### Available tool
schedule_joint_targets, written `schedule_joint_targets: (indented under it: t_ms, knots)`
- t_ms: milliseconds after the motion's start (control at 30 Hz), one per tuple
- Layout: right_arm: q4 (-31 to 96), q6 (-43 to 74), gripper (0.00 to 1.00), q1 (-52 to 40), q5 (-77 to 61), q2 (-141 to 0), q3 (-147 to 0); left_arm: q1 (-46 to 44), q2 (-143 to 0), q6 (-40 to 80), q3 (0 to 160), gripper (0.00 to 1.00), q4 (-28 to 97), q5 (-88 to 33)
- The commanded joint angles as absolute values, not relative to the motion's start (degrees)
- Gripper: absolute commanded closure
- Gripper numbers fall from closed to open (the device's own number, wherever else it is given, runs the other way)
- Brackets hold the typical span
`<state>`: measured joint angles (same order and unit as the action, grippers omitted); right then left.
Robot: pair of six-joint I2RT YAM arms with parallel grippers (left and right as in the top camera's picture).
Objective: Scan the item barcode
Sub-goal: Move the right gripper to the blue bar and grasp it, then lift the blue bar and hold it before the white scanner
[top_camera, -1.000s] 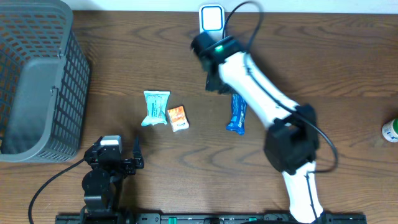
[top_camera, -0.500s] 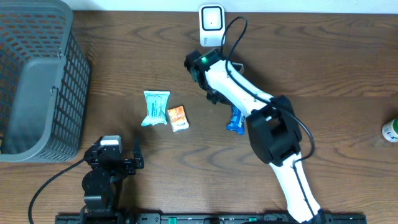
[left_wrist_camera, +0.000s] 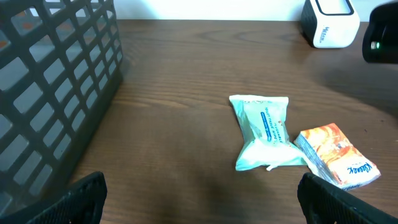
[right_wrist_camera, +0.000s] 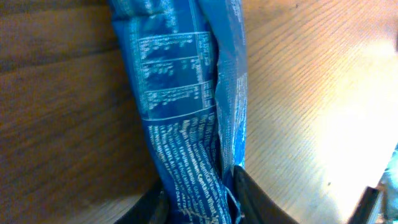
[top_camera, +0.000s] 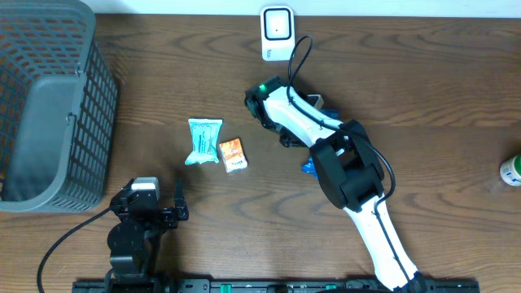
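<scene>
A blue packet (right_wrist_camera: pixel 186 106) with white print fills the right wrist view, lying on the wooden table. My right gripper (right_wrist_camera: pixel 200 204) is shut on its near end, one dark finger (right_wrist_camera: pixel 256 199) on each side pressing the wrapper. From overhead the right arm (top_camera: pixel 301 122) covers most of the packet; only a blue tip (top_camera: pixel 308 168) shows. The white scanner (top_camera: pixel 277 31) stands at the table's back edge, also visible in the left wrist view as the scanner (left_wrist_camera: pixel 329 22). My left gripper (left_wrist_camera: pixel 199 208) stands open and holds nothing, near the front edge.
A pale teal packet (top_camera: pixel 203 140) and a small orange packet (top_camera: pixel 233 154) lie side by side left of the right arm. A large grey basket (top_camera: pixel 49 106) fills the left side. A green-and-white bottle (top_camera: pixel 511 171) sits at the right edge.
The right arm has folded down and back from near the scanner onto the blue packet, and its jaws have closed on the packet. The left arm has not moved.
</scene>
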<state>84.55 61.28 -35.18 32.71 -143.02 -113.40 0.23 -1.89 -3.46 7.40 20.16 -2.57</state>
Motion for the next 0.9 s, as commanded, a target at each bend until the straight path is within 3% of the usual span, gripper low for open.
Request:
schedule_joint_targets:
  t_ms: [0, 200, 467, 767, 867]
  knots:
    - [84.6, 62.7, 0.99, -35.7, 30.9, -145.4, -110.5, 0.4, -1.8, -4.3, 6.2, 0.02, 20.4, -1.7]
    - [91.8, 59.4, 0.99, -35.3, 28.9, -143.4, -117.1, 0.4, -1.8, -4.3, 6.2, 0.02, 20.4, -1.7]
    - [97.3, 45.9, 0.98, -32.4, 5.8, -138.5, -133.0, 0.4, -1.8, -4.3, 6.2, 0.02, 20.4, -1.7]
    - [92.2, 46.8, 0.99, -31.1, 1.7, -132.9, -136.5, 0.4, -1.8, -4.3, 6.2, 0.02, 20.4, -1.7]
    - [88.1, 53.9, 0.99, -31.1, 1.9, -131.9, -136.5, 0.4, -1.8, -4.3, 6.2, 0.02, 20.4, -1.7]
